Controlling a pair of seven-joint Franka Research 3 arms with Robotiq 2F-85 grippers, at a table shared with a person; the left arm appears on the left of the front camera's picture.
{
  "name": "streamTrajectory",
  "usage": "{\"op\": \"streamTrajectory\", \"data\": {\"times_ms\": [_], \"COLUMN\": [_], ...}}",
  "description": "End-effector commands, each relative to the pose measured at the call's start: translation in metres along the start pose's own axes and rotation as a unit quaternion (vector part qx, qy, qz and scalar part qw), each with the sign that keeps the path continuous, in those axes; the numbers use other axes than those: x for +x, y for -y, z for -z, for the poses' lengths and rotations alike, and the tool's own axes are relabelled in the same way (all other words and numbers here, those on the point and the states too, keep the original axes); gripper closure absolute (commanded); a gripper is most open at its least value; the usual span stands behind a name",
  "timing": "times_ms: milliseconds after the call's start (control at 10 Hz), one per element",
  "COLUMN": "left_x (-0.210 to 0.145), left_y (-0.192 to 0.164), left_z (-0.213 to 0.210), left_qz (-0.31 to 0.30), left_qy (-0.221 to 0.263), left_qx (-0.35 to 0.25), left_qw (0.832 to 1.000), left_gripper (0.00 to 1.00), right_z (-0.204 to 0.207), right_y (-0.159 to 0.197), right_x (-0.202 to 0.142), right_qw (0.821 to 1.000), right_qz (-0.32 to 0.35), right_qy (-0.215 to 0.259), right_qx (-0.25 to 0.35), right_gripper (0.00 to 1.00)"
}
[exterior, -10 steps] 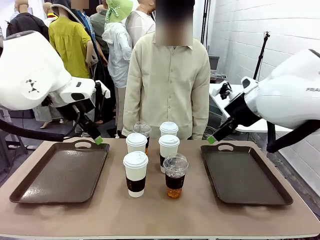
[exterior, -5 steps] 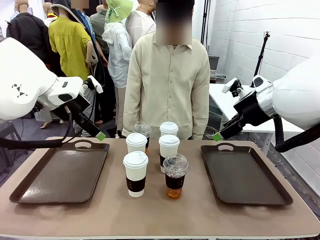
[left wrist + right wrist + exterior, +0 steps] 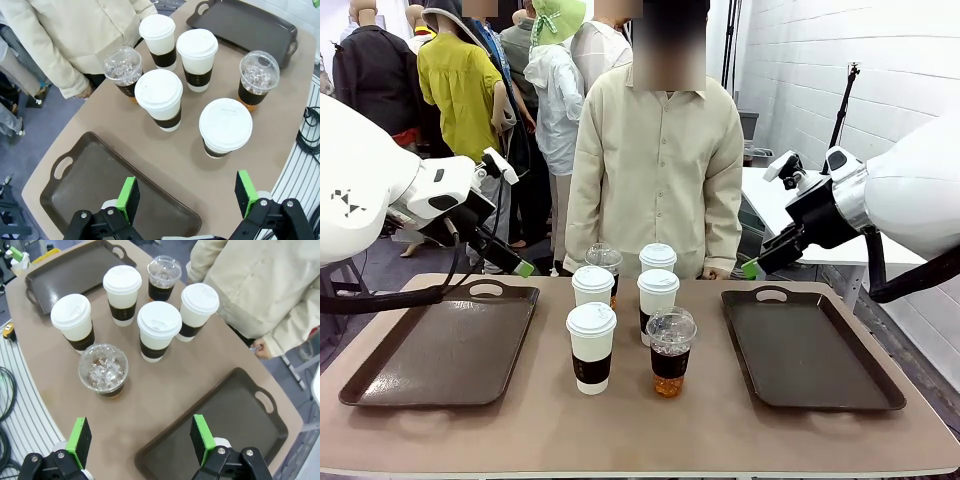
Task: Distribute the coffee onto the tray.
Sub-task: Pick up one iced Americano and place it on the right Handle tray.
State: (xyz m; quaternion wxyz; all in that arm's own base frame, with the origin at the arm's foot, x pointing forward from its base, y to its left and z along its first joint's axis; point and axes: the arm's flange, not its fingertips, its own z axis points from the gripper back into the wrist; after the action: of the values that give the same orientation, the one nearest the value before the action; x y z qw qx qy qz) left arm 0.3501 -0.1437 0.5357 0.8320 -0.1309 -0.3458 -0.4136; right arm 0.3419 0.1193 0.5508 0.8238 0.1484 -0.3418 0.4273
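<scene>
**Cups [image 3: 658, 300] bunched, both claws agape**

Six stand upright on the table [image 3: 640, 430], left tray [image 3: 440, 350] and right tray [image 3: 810, 350] flanking the cups. Higher, left gripper [image 3: 187, 194] and right gripper [image 3: 141, 434] hang either side, fingers spread. Behind the cups, a person [image 3: 655, 170].

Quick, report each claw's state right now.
Left black, green-padded claw: open, holding nothing.
Right black, green-padded claw: open, holding nothing.
</scene>
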Motion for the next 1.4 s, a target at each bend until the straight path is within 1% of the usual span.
{"op": "streamTrajectory", "data": {"times_ms": [0,100,1300], "left_x": [-0.001,-0.001,-0.001], "left_y": [0.001,0.001,0.001], "left_z": [0.001,0.001,0.001], "left_qz": [-0.001,-0.001,-0.001], "left_qy": [-0.004,-0.004,-0.004], "left_qx": [-0.004,-0.004,-0.004], "left_qw": [1.0,1.0,1.0], "left_gripper": [0.0,0.0,0.0], "right_z": [0.01,0.0,0.0], "right_y": [-0.007,0.0,0.0], "right_x": [-0.017,0.0,0.0], "right_qw": [1.0,1.0,1.0], "right_qz": [-0.005,0.0,0.0], "right_qy": [0.012,0.0,0.0], "right_qx": [-0.001,0.0,0.0], "right_gripper": [0.0,0.0,0.0]}}
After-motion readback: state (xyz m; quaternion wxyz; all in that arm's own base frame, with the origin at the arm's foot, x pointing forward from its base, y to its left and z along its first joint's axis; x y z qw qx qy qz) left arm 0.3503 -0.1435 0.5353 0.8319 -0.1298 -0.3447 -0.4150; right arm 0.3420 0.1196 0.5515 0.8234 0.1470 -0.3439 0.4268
